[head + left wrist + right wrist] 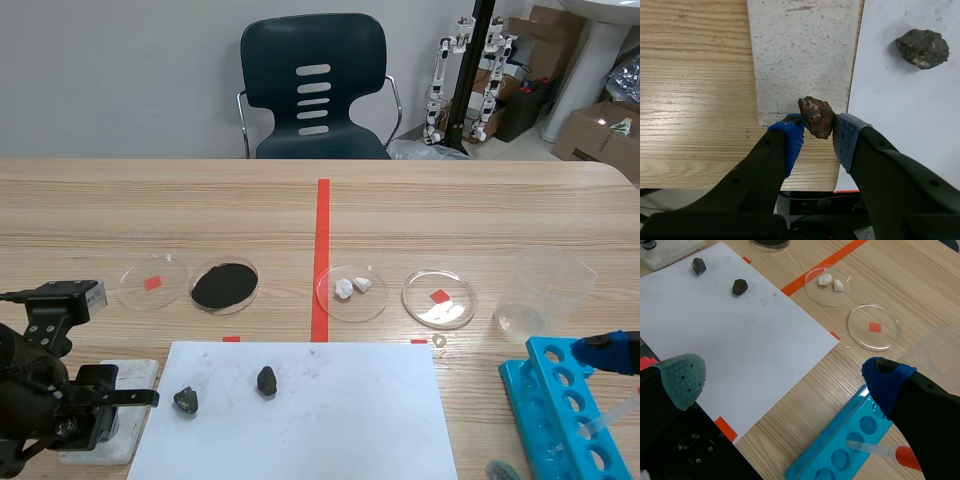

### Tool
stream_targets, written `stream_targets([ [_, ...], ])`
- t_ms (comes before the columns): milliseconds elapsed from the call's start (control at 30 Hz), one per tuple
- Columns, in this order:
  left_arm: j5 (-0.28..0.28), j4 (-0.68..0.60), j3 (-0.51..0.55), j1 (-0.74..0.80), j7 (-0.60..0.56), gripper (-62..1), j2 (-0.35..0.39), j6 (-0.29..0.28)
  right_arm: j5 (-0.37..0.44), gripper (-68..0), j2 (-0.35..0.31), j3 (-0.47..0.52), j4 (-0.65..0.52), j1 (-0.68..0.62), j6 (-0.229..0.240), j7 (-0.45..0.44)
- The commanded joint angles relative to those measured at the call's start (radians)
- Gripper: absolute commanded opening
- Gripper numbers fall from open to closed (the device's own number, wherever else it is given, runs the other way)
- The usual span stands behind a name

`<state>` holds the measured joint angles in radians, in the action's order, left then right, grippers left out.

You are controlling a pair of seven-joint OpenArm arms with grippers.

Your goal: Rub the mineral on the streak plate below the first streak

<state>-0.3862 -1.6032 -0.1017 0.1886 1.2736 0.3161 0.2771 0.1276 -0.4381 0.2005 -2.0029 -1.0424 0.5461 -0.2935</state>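
Observation:
My left gripper (818,134) is shut on a reddish-brown mineral (816,116), pinched between its blue pads. The mineral is at the near end of the white speckled streak plate (800,55); whether it touches the plate I cannot tell. A faint reddish streak (800,7) marks the plate's far end. In the scene view the left arm sits low at the left, over the streak plate (128,377). My right gripper (785,380) hangs open and empty over the table's right side, above a blue rack.
Two dark rocks (186,401) (266,380) lie on a white paper sheet (330,410) beside the plate. Several petri dishes stand behind it, one with black powder (224,286), one with white pieces (351,292). A clear beaker (540,290) and blue tube rack (560,410) are at right.

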Motion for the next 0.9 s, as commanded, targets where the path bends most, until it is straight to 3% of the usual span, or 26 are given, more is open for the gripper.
stream_targets([
  [0, 0.005, -0.001, 0.001, -0.010, -0.021, -49.6, -0.002, 0.000, 0.011, 0.4, 0.000, -0.003, -0.014, -0.002, 0.003, -0.019],
  [867, 0.007, 0.071, 0.001, -0.026, -0.042, -49.6, -0.002, -0.002, 0.011, 0.4, 0.000, -0.003, -0.014, -0.002, 0.003, -0.019],
])
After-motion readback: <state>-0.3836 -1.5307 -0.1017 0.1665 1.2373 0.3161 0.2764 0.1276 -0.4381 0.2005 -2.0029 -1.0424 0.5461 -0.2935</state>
